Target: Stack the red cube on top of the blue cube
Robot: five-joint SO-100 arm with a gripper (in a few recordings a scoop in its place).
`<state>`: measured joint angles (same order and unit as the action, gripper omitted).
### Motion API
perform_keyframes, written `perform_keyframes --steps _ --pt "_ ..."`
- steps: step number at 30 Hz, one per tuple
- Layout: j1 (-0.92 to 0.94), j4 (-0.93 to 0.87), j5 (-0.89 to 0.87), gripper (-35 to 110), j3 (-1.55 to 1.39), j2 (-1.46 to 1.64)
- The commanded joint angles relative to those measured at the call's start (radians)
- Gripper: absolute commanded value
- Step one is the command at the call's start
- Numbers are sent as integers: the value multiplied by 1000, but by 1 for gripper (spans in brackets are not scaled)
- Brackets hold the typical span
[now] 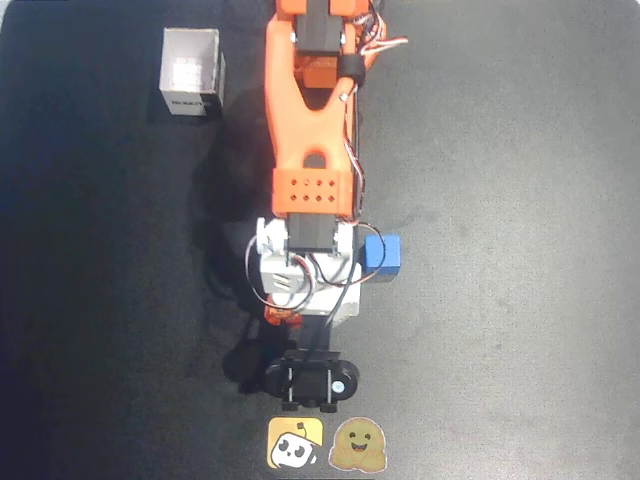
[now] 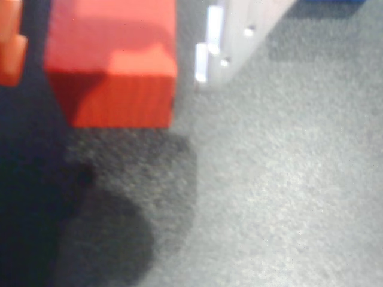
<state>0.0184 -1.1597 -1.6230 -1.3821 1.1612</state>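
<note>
Stickers sit at the near edge of the dark worktop [image 1: 520, 200] in the overhead view — a yellow square one with a small white cartoon figure [image 1: 294, 443] and, just beside it, a tan smiling blob [image 1: 358, 445]; neither carries readable writing. Just above them lies a black camera mount [image 1: 312, 379] on the arm's wrist. Beyond it the white and orange arm [image 1: 310, 150] runs up the middle of the picture, covering the gripper from above. In the wrist view the red cube [image 2: 114, 66] sits close between an orange finger [image 2: 11, 51] at the left edge and a pale part [image 2: 239, 30] at its right; the gripper stands part open, but whether it has hold of the cube I cannot tell. The blue cube [image 1: 382, 254] rests on the worktop just right of the wrist. Farther off, upper left, stands a white open box [image 1: 192, 72]; dark print on its front face is too small to read.
</note>
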Motion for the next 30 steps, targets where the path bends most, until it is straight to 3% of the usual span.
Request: perform_keyframes --steps 1,19,24,30 --pt "-2 15 -9 21 15 3" --pt "9 48 -9 3 0 -40" --pt "9 46 -11 4 5 -40" --pt "9 46 -15 18 12 -25"
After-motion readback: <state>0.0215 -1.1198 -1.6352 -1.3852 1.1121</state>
